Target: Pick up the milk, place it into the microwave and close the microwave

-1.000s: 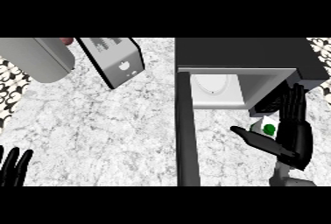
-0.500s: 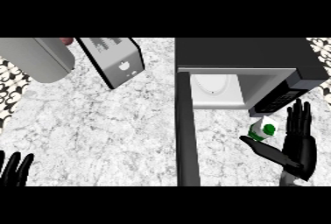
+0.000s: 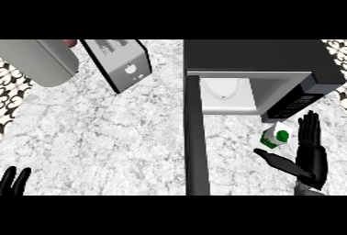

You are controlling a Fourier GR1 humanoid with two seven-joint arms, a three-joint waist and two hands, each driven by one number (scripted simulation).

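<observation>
The milk carton (image 3: 276,137) stands on the marble surface (image 3: 102,133) just in front of the open microwave (image 3: 257,78), below its control panel. The right hand (image 3: 310,158) sits just beside the carton, fingers (image 3: 311,131) straight and close together, thumb extended beneath it, holding nothing. The left hand (image 3: 13,181) rests open at the lower left edge.

Kitchen, marble counter (image 3: 102,137), open microwave (image 3: 257,69), toaster (image 3: 119,62), patterned tile floor (image 3: 12,82)
</observation>
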